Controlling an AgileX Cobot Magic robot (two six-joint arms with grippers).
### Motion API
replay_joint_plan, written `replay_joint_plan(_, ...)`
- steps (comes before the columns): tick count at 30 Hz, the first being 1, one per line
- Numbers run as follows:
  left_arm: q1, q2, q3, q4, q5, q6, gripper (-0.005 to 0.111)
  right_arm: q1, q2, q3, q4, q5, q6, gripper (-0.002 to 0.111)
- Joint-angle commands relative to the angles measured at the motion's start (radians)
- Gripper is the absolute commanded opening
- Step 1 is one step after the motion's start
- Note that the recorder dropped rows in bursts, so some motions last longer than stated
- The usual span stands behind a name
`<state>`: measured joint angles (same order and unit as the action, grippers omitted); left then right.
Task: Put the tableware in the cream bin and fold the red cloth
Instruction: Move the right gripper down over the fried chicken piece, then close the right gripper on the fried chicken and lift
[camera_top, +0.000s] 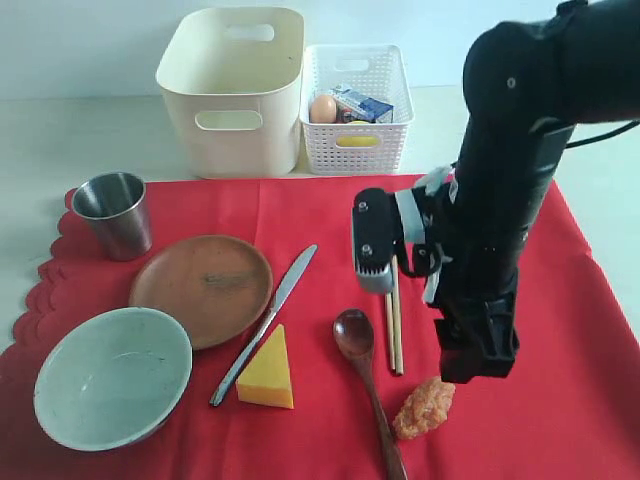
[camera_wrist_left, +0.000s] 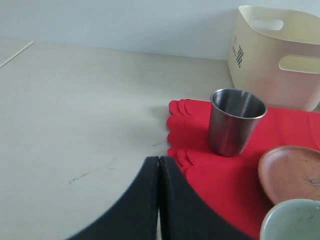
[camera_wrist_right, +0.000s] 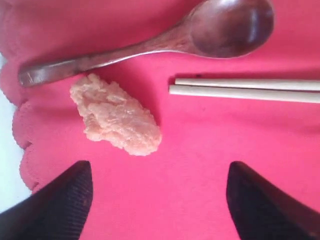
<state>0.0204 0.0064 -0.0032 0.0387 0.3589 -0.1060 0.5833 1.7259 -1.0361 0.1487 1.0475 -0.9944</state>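
Pale tabletop (camera_top: 80, 140), plain wall behind. Red cloth (camera_top: 330, 210) spread flat on it, one edge scalloped. Black right arm bent steeply down and covering the chopsticks' upper ends. Right gripper (camera_wrist_right: 160, 205) fingers wide apart, empty, hovering above the cloth. Glossy cream bin (camera_top: 232, 90) well beyond them. Left gripper (camera_wrist_left: 159, 200) fingers pressed together, empty, over bare table; matt bowl (camera_top: 112, 376) and brown plate (camera_top: 200, 290) beside them, steel cup (camera_wrist_left: 234, 122) ahead. Dark wooden spoon (camera_wrist_right: 150, 45) and pale chopsticks (camera_wrist_right: 245, 89) ahead of the right fingers.
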Motion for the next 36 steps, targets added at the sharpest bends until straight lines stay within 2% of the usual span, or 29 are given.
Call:
replay_joint_plan(1,0.000,-0.006,0.003,0.003,-0.007,-0.003,0.000,0.056,-0.005,0.076,-0.061,-0.105,0.023,0.070)
replay_joint_plan(4,0.000,-0.006,0.003,0.003,-0.007,-0.003,0.000,0.106,-0.005,0.130,-0.067,-0.212,0.008,0.070)
replay_joint_plan(7,0.000,-0.006,0.003,0.003,-0.007,-0.003,0.000,0.135,-0.005,0.151,-0.070,-0.232,-0.027,0.070)
replay_joint_plan(19,0.000,-0.006,0.003,0.003,-0.007,-0.003,0.000,0.138,-0.001,0.173,-0.027,-0.235,-0.090,0.070)
replay_joint_plan(30,0.000,-0.006,0.003,0.003,-0.007,-0.003,0.000,0.138,0.092,0.173,-0.033,-0.259,-0.090,0.070)
replay_joint_plan(33,0.000,-0.006,0.003,0.003,-0.007,-0.003,0.000,0.138,0.106,0.173,-0.040,-0.259,-0.090,0.064)
replay_joint_plan(36,0.000,-0.006,0.003,0.003,-0.007,-0.003,0.000,0.138,0.102,0.170,-0.061,-0.257,-0.077,0.050)
